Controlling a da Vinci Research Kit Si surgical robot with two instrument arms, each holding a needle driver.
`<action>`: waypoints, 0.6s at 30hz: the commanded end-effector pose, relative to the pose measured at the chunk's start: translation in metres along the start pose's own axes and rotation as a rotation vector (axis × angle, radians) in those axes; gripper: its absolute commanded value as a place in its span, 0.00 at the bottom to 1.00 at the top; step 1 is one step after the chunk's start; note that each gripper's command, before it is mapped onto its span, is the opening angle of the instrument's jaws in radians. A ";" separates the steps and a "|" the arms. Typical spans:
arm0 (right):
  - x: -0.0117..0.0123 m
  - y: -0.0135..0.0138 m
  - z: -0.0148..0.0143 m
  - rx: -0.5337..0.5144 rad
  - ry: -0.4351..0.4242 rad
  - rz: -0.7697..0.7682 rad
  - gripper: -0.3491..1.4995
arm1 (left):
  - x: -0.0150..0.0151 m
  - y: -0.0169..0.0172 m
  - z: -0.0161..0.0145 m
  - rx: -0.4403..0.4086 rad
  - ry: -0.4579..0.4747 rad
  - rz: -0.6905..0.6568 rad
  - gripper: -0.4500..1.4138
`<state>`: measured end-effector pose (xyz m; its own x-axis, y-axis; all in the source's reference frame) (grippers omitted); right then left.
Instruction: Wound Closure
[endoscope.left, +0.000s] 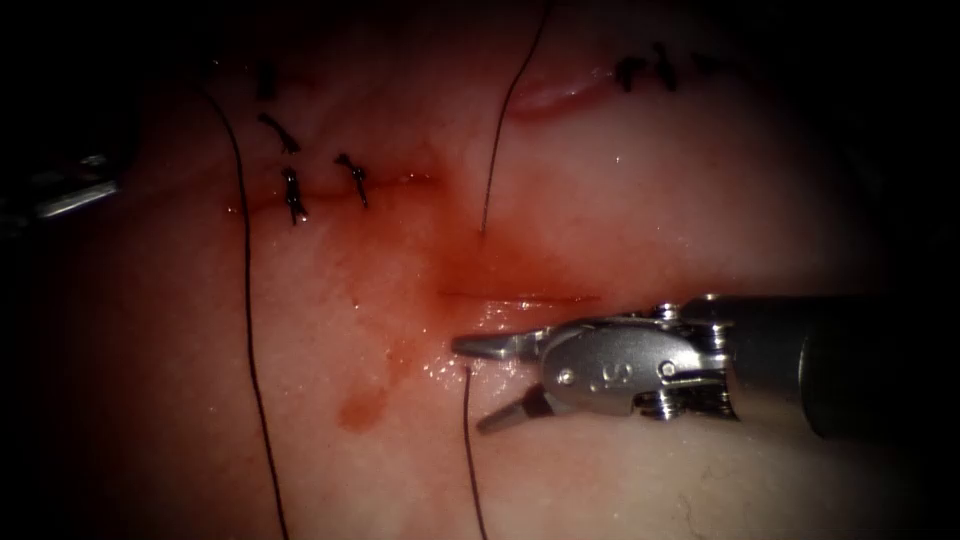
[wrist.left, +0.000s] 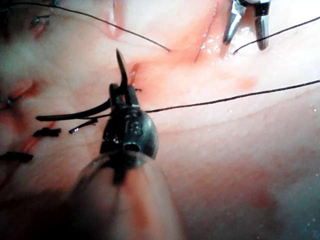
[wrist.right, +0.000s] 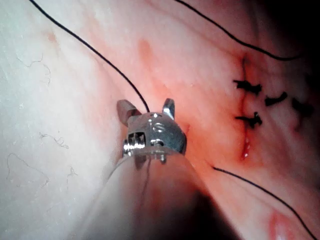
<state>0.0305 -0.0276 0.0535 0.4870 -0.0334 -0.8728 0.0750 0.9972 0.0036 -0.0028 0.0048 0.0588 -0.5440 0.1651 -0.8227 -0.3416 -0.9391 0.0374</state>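
My left tool (wrist.left: 123, 92) is shut on the curved needle (wrist.left: 75, 114) near the middle of its curve. The needle's point rises above the jaws and it is out of the tissue (endoscope.left: 620, 200). That tool (endoscope.left: 70, 195) sits at the dim far left in the endoscope view. My right tool (endoscope.left: 472, 385) comes in from the right, jaws open and holding nothing, just below the unstitched stretch of the cut (endoscope.left: 520, 297). A thread (endoscope.left: 470, 450) leaves the tissue between its open jaws (wrist.right: 147, 106). The right tool (wrist.left: 245, 42) also appears in the left wrist view.
Dark stitches (endoscope.left: 292, 192) close the cut's left part. More stitches (endoscope.left: 640, 72) sit at the upper right. A long thread (endoscope.left: 250, 330) runs down the left, and another thread (endoscope.left: 505, 120) enters the tissue above the cut. Red fluid (endoscope.left: 470, 265) pools around the cut.
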 end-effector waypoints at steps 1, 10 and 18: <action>0.0004 0.0001 0.0012 0.009 0.012 0.021 0.67 | -0.0001 0.0000 0.0008 -0.002 0.000 0.002 0.00; 0.0012 -0.0011 -0.0011 0.069 -0.038 0.096 0.00 | -0.0003 0.0001 0.0010 -0.007 -0.001 0.005 0.00; 0.0076 -0.0039 -0.0033 0.245 -0.022 0.059 0.00 | -0.0003 0.0003 0.0011 -0.013 -0.004 0.009 0.00</action>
<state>0.0297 -0.0314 0.0454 0.5193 0.0222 -0.8543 0.2570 0.9493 0.1809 -0.0030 0.0046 0.0592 -0.5524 0.1595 -0.8182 -0.3278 -0.9440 0.0372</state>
